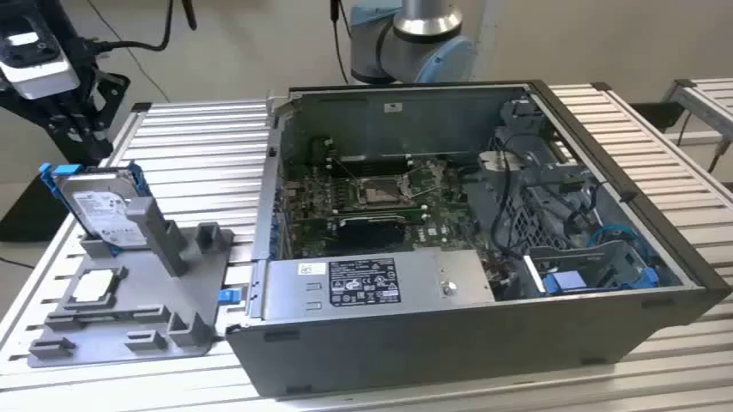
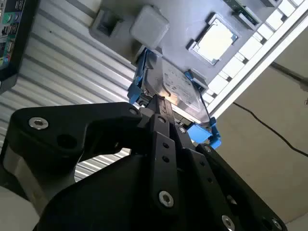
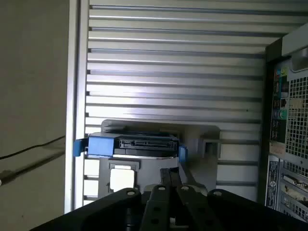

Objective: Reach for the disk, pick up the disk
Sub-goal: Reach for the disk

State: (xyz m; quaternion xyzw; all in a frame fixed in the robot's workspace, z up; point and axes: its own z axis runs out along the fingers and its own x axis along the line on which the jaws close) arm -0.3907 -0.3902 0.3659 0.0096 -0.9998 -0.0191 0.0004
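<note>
The disk (image 1: 106,210) stands on edge in a grey holder (image 1: 137,318) at the exterior view's left. It is silver-grey with a white label and a bright blue bracket. My black gripper (image 1: 75,129) hangs above and a little behind it, clear of it. In both wrist views the fingers lie close together with nothing between them, so the gripper (image 2: 159,102) reads as shut. Its tips point at the top edge of the disk (image 2: 175,89). The first wrist view has the disk (image 3: 137,144) edge-on just beyond the gripper (image 3: 169,173).
A small silver square chip (image 1: 98,286) lies flat on the holder in front of the disk. An open computer case (image 1: 458,326) takes up the middle and the exterior view's right of the slatted metal table (image 1: 195,146). The arm's base (image 1: 413,43) stands behind the case.
</note>
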